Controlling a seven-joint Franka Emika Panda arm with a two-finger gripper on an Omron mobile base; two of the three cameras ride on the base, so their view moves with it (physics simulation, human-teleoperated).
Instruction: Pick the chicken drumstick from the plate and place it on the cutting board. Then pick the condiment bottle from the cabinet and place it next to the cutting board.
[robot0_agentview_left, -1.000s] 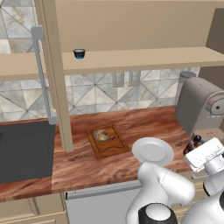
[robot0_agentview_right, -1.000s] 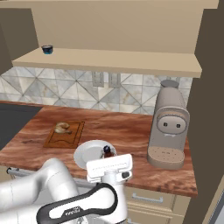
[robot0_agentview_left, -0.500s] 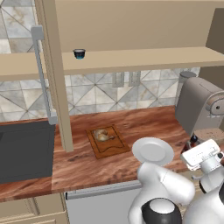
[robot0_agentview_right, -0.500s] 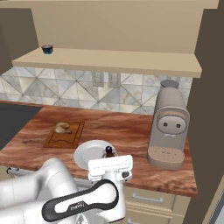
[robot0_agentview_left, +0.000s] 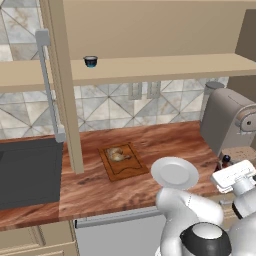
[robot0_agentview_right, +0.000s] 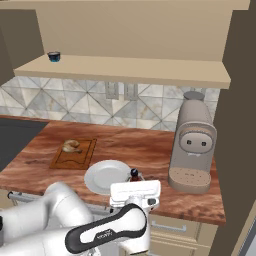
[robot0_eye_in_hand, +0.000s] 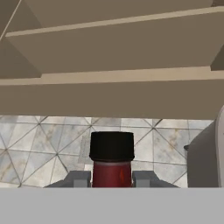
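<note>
Dark-red condiment bottle (robot0_eye_in_hand: 111, 162) sits clamped in gripper (robot0_eye_in_hand: 111, 178) near tabletop's front edge, right of plate (robot0_agentview_left: 174, 172); likely light, rigid, slick, so grip body below cap.

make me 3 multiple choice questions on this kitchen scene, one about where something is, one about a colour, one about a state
1. Where is the chicken drumstick?
A. on the cutting board
B. on the plate
C. on the cabinet shelf

2. What colour is the condiment bottle's cap?
A. white
B. black
C. blue

3. What is the gripper doing?
A. open over the plate
B. shut on the condiment bottle
C. shut on the drumstick

Answers:
1. A: both base views show the drumstick lying on the brown board, and the plate bare.
2. B: in the hand view a black cap sits atop the dark-red bottle.
3. B: the hand view shows the fingers pressed to each side of the bottle.
</note>
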